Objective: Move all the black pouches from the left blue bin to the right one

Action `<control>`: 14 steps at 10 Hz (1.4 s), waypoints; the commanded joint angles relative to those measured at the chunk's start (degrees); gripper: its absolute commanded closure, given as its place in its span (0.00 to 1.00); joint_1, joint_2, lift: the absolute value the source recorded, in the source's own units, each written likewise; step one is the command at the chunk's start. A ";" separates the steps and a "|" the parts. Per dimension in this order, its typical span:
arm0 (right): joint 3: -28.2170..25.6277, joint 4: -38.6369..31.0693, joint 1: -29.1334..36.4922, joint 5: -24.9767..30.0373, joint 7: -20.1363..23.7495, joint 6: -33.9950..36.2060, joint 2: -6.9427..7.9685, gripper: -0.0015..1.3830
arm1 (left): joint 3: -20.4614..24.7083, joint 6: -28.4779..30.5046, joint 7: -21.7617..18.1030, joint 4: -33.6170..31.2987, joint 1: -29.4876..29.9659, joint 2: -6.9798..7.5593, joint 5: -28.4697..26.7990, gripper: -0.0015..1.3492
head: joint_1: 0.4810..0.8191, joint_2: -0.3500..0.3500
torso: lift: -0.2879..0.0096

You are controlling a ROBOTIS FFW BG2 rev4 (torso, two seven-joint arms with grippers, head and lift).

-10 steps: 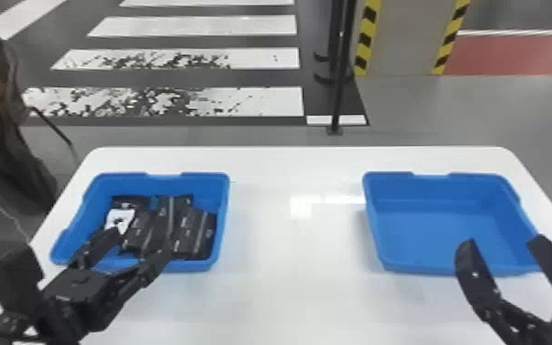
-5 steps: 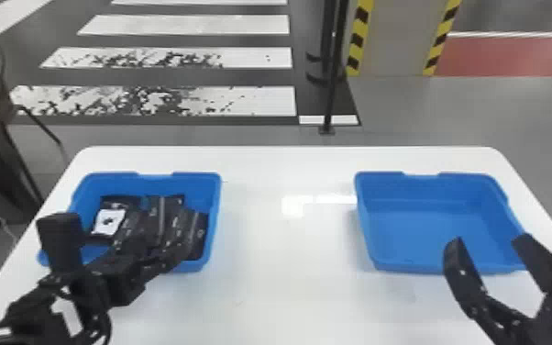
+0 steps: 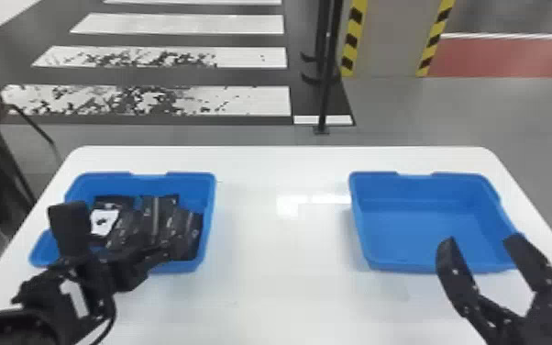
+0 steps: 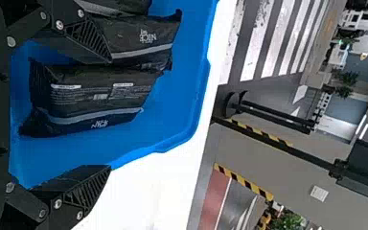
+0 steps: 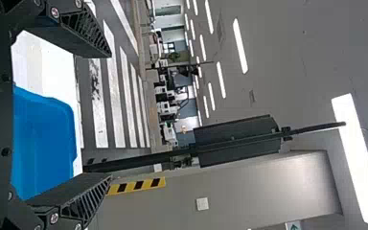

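Black pouches (image 4: 100,96), creased, inside smooth blue bin (image 3: 192,184); left tool (image 3: 117,230) wide; right tool (image 3: 480,240) wide

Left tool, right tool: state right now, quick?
Left tool: open, holding nothing, at the left blue bin.
Right tool: open, holding nothing, at the right blue bin.

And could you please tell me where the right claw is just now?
The right claw is at the lower right of the head view, its spread fingertips showing against the near side of the right blue bin.
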 commanded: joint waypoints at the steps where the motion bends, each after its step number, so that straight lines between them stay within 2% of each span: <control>1: 0.11 0.14 -0.02 -0.02 0.00 0.00 0.05 0.10 | 0.01 2.43 0.31 1.62 -2.37 0.07 0.95 0.20 | 0.63 0.50 | 0.50; 3: 0.11 0.28 -0.16 -0.13 0.00 0.00 -0.04 0.10 | -0.33 6.65 0.66 3.30 -4.48 0.51 3.58 0.23 | 0.63 0.49 | 0.50; 6: 0.11 0.42 -0.16 -0.36 0.00 0.00 -0.04 0.10 | -1.02 9.46 0.92 6.26 -6.45 0.60 4.61 0.37 | 0.63 0.46 | 0.50; 7: 0.22 0.56 -0.16 -0.48 0.00 0.00 -0.04 0.10 | -1.36 10.31 1.01 7.80 -7.57 0.60 4.38 0.46 | 0.63 0.46 | 0.50; 9: 0.57 0.85 -0.30 -1.05 0.00 0.00 -0.12 0.10 | -1.13 10.17 1.01 8.23 -8.00 0.69 3.92 0.89 | 0.63 0.45 | 0.50; 11: 0.57 0.71 -0.30 -1.28 0.09 0.00 -0.21 0.10 | -0.90 7.78 1.01 8.23 -7.43 1.13 1.64 0.90 | 0.63 0.46 | 0.50; 12: 0.57 0.71 -0.16 -1.28 0.09 0.00 -0.21 0.10 | -0.90 5.38 0.75 7.10 -6.73 1.39 2.21 0.90 | 0.63 0.48 | 0.50; 14: 0.57 0.56 -0.16 -1.39 0.18 0.00 -0.21 0.10 | -0.10 5.81 0.66 -1.90 -2.51 1.92 3.35 0.90 | 0.63 0.49 | 0.50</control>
